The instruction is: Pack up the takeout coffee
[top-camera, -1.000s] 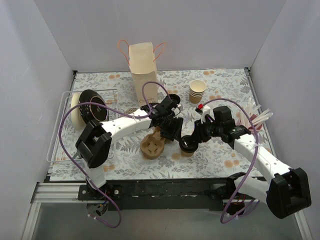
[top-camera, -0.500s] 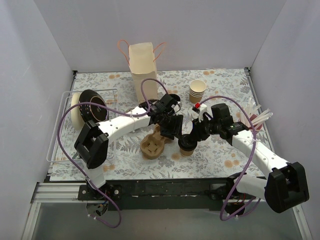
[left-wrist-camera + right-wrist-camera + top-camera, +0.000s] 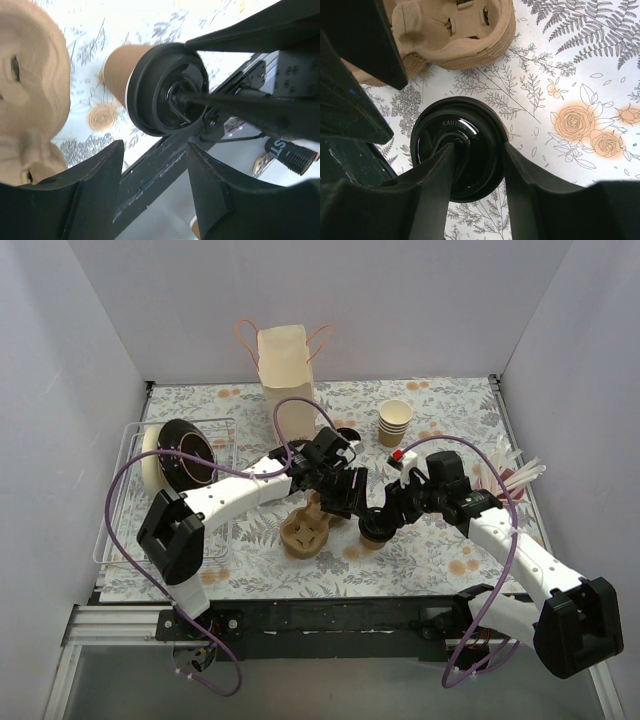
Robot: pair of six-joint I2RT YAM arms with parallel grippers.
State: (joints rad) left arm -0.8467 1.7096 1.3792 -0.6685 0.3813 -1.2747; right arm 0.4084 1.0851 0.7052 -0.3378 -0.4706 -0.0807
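Observation:
The takeout coffee (image 3: 376, 532), a tan paper cup with a black lid, stands upright on the floral table just right of the brown pulp carrier (image 3: 305, 531). My right gripper (image 3: 386, 516) is opening around its lid (image 3: 455, 150). One finger sits in the lid's recess and the other outside the rim, around the gripper's midpoint (image 3: 477, 148). My left gripper (image 3: 346, 502) is open and empty, just left of the cup and above the carrier's right edge. In the left wrist view the lid (image 3: 167, 90) lies beyond the open left gripper (image 3: 155, 170).
A cream paper bag (image 3: 285, 380) with pink handles stands at the back. A stack of lidless cups (image 3: 394, 422) is at the back right. A wire rack (image 3: 125, 502) holding round black and cream items is at the left. Straws and packets (image 3: 515, 476) lie at the right.
My left gripper has risen a little. My right gripper has stayed on the lid, and the cup has barely moved.

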